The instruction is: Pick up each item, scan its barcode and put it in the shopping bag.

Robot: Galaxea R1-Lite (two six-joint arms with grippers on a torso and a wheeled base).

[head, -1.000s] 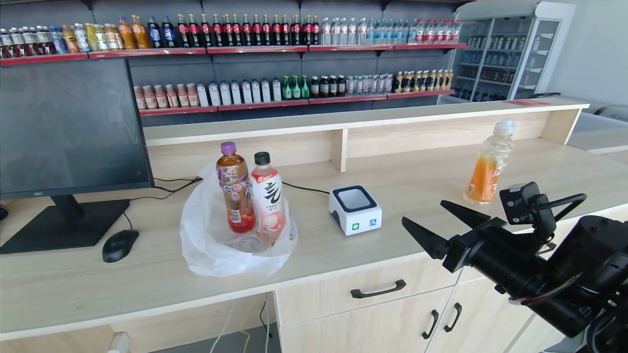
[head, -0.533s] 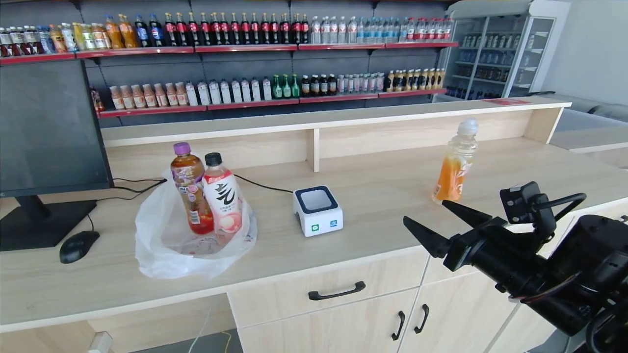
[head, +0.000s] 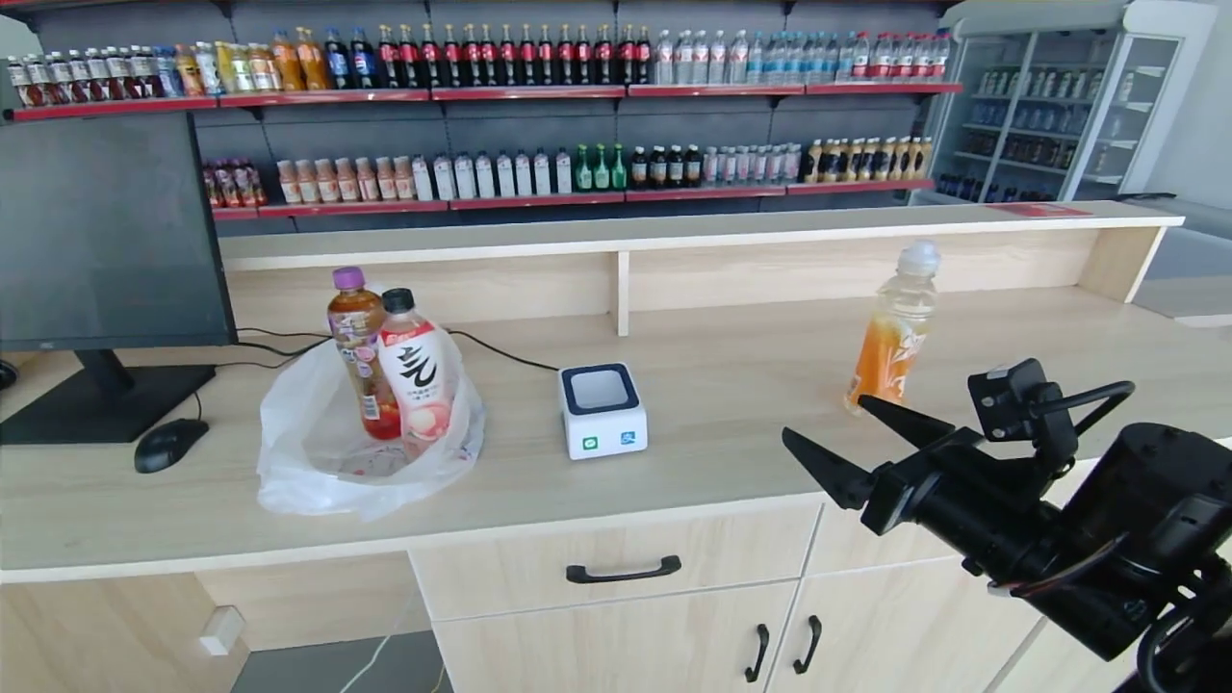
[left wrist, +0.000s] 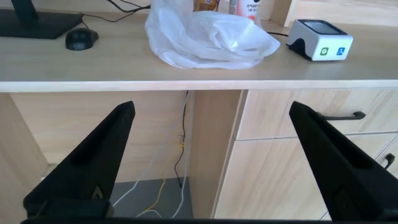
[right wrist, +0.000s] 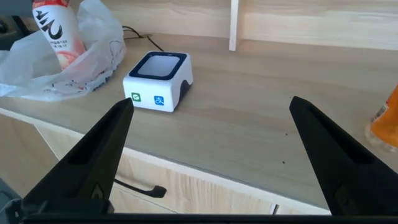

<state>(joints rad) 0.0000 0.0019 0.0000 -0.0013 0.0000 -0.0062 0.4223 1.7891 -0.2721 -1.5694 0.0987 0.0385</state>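
Observation:
An orange juice bottle (head: pixel 893 327) with a white cap stands upright on the counter at the right, also at the edge of the right wrist view (right wrist: pixel 385 121). A white barcode scanner (head: pixel 602 411) (right wrist: pixel 158 81) (left wrist: pixel 320 38) sits mid-counter. Left of it lies the white shopping bag (head: pixel 318 452) (left wrist: pixel 211 37) (right wrist: pixel 37 68), holding an upright brown tea bottle (head: pixel 358 351) and a white-pink bottle (head: pixel 416 375) (right wrist: pixel 57 34). My right gripper (head: pixel 823 416) (right wrist: pixel 211 102) is open and empty, in front of the counter edge near the juice bottle. My left gripper (left wrist: pixel 211 112) is open, low before the cabinets.
A monitor (head: pixel 106 231) and a black mouse (head: pixel 170 445) (left wrist: pixel 81 38) occupy the counter's left end. A raised wooden ledge (head: pixel 674 231) runs along the back, with stocked drink shelves behind. Drawers with black handles (head: pixel 624 573) sit below the counter.
The whole head picture has shifted, so the camera moved. The bottles, bag and scanner keep their places on the counter. The right gripper stays open.

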